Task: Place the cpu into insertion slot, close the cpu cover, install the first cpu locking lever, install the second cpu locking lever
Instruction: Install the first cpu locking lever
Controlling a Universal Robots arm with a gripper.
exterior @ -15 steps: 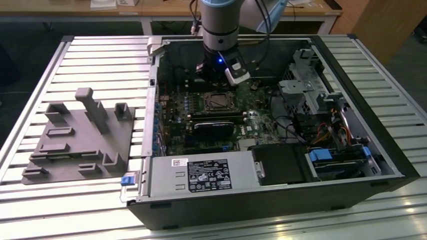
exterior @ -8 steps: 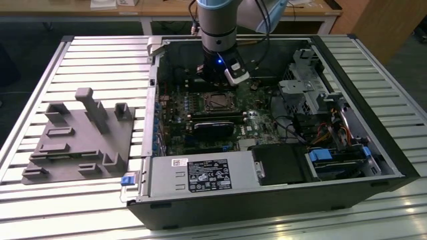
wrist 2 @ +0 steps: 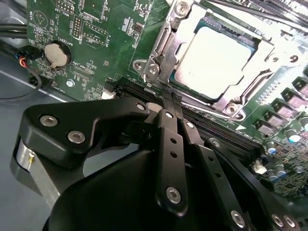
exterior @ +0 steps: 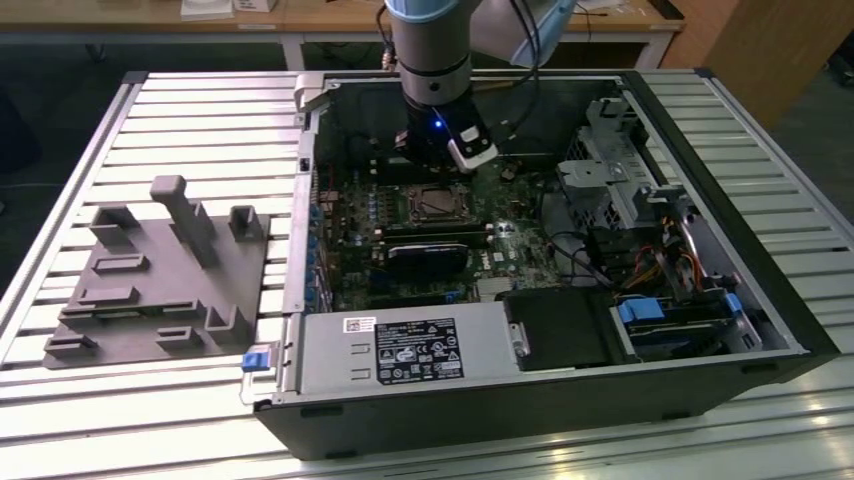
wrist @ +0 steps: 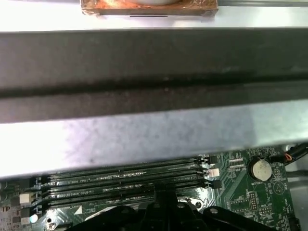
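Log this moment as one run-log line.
gripper: shut, tips beside cover corner | chip: seated, framed by cover | cover: down over chip | locking: cannot tell

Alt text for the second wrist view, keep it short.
Silver chip seated beneath a closed metal frame cover on a green circuit board. The black claw, fingers together, is at the cover's corner.

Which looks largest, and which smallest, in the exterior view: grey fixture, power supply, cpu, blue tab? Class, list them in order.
1. grey fixture
2. power supply
3. cpu and blue tab: they look about alike, and the tab lies nearer the camera, so I leave them unranked.
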